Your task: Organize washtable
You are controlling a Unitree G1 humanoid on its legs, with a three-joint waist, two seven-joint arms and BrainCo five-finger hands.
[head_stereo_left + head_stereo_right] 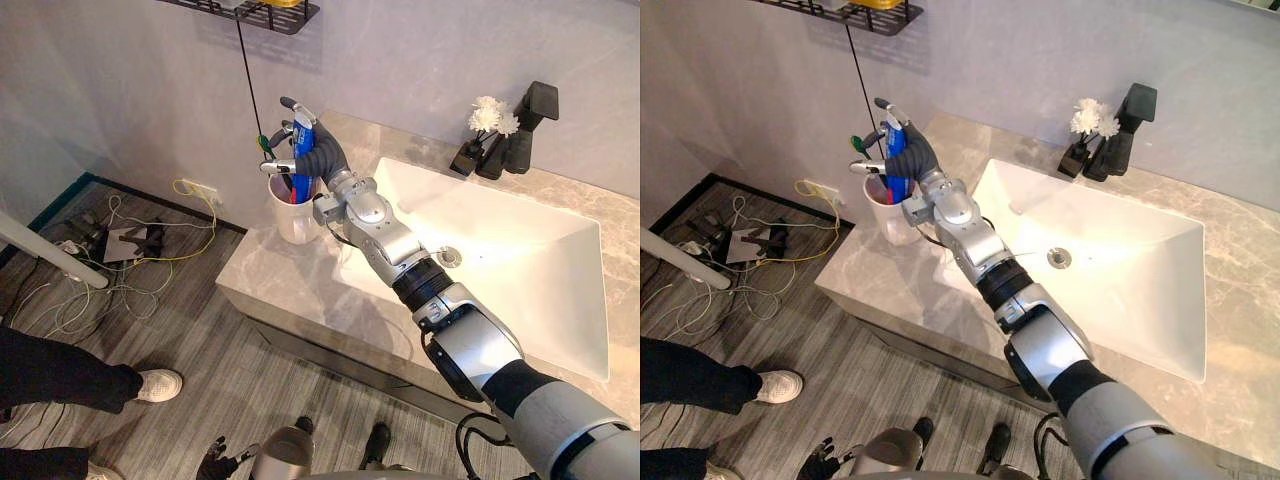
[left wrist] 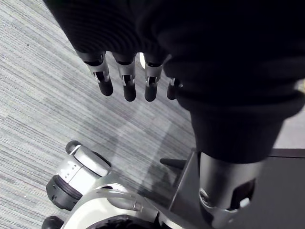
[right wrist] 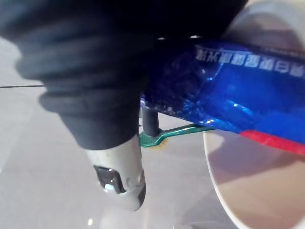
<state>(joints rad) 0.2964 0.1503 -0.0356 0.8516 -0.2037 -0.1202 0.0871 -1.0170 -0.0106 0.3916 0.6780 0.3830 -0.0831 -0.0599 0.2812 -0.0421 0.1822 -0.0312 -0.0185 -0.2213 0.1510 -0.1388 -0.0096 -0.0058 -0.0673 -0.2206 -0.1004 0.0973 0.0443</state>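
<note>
A white cup (image 1: 290, 215) stands at the left end of the marble washtable (image 1: 280, 280). My right hand (image 1: 318, 150) reaches across over the cup with a blue and red toothpaste tube (image 1: 303, 140) lying against its palm. The tube's lower end points down into the cup (image 3: 248, 186). The fingers (image 1: 290, 103) are spread and fairly straight, not wrapped round the tube (image 3: 238, 90). A green toothbrush (image 3: 174, 134) sticks out by the fingertips at the cup's far side. My left hand (image 2: 128, 81) hangs over the floor, fingers straight and holding nothing.
A white sink basin (image 1: 500, 250) takes up the middle of the counter, with a black faucet (image 1: 530, 125) and small white flowers (image 1: 492, 118) behind it. A black wire shelf (image 1: 250, 12) is fixed to the wall above the cup. A person's legs and white shoe (image 1: 155, 385) stand at lower left.
</note>
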